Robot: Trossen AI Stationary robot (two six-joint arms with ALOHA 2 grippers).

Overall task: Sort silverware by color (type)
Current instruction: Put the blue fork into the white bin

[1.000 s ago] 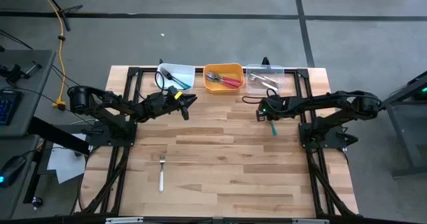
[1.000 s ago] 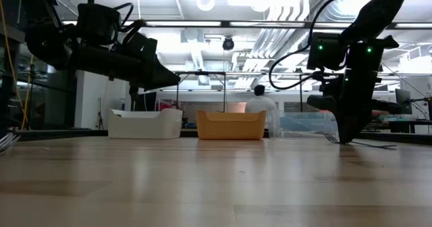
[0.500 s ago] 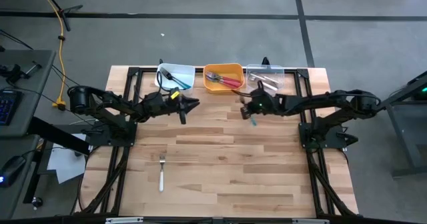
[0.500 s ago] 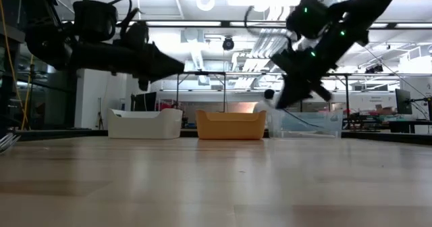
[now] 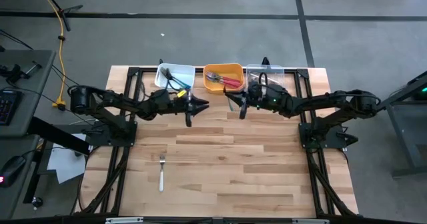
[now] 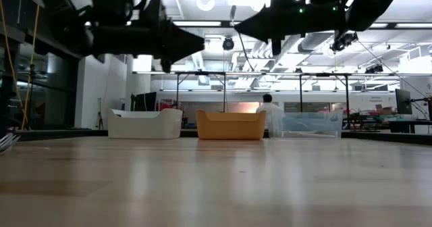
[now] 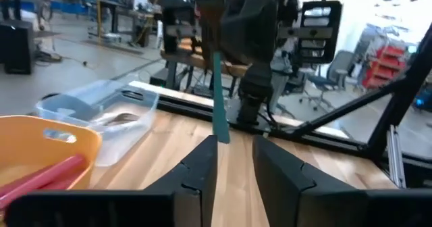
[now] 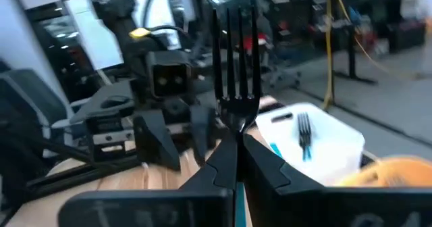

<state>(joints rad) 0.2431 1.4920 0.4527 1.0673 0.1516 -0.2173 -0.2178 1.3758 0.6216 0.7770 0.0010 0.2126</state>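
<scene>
Beyond the wooden table, a person stands under ceiling lights

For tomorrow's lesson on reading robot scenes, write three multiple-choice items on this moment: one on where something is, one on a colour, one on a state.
1. Where does the lone fork lie?
A. On the bare table, near the front left
B. In the clear bin
C. In the orange bin

2. What colour is the middle bin of the three?
A. White
B. Orange
C. Green

3. How do the right gripper's jaws stand?
A. Wide open, empty
B. Shut on a teal-handled fork
C. Shut on a bin's rim

Answers:
1 A: the high view shows it alone on the wood, far from the bins.
2 B: it sits between the white bin and the clear bin.
3 B: the right wrist view shows the fork upright between the jaws, and the left wrist view shows its teal handle.
</scene>
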